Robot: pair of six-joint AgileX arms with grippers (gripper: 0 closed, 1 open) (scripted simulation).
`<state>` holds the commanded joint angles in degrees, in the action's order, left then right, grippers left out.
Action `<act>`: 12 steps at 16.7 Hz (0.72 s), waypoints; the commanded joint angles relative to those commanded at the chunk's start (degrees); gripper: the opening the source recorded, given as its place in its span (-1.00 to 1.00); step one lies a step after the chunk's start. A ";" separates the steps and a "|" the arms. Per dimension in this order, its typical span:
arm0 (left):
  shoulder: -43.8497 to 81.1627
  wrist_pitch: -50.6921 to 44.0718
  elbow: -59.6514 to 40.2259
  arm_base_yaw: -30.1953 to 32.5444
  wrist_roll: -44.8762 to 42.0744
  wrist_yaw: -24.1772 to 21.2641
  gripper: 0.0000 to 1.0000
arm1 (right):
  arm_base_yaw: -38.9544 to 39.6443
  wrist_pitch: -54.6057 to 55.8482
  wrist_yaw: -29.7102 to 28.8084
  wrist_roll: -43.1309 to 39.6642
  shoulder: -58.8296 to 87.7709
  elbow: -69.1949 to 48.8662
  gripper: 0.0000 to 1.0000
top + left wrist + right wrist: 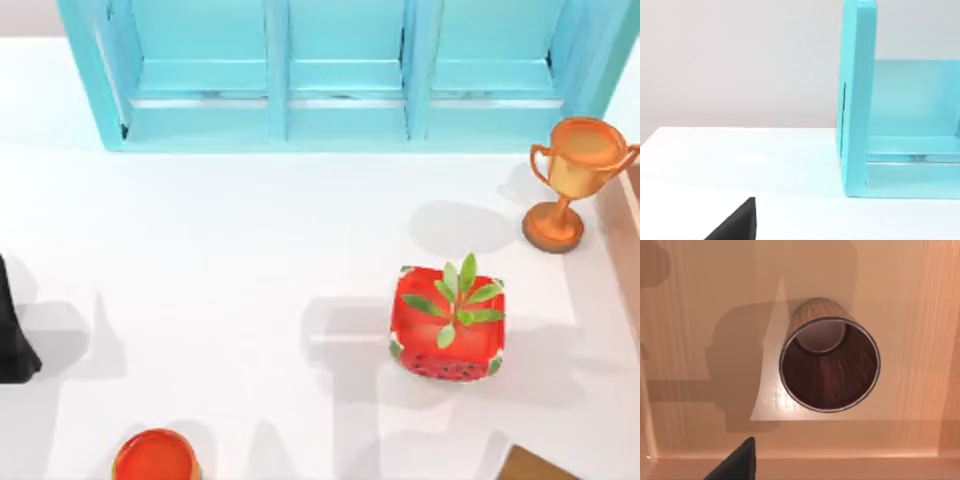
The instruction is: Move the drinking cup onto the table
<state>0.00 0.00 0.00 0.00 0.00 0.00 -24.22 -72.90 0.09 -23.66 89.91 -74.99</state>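
The drinking cup (830,362) is seen from straight above in the right wrist view, its dark maroon-brown inside and round rim showing. It stands upright on a light wooden surface (700,300) with a raised lip along one side. My right gripper (737,465) hovers over it, with a dark piece of it at the picture's edge, apart from the cup. The white table (200,250) spreads across the top view. My left gripper (12,335) is parked at the table's left edge, and a dark corner of it (737,225) appears in the left wrist view.
A turquoise cabinet (340,75) lines the back. An orange trophy cup (570,180) stands at the back right, a red watermelon planter (448,325) right of centre, and an orange-red round vessel (155,458) at the front left. Wooden pieces (625,235) sit along the right edge.
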 joint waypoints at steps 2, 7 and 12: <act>0.00 0.00 0.00 0.00 0.00 0.00 1.00 | -0.75 -2.05 -0.01 -0.70 2.49 -2.46 1.00; 0.00 0.00 0.00 0.00 0.00 0.00 1.00 | -0.58 -2.20 -0.01 -0.74 2.70 -2.65 1.00; 0.00 0.00 0.00 0.00 0.00 0.00 1.00 | -0.64 4.32 -0.01 -0.54 4.16 2.96 1.00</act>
<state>0.00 0.00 0.00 0.00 0.00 0.00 -24.85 -68.58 0.08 -24.20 94.06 -72.03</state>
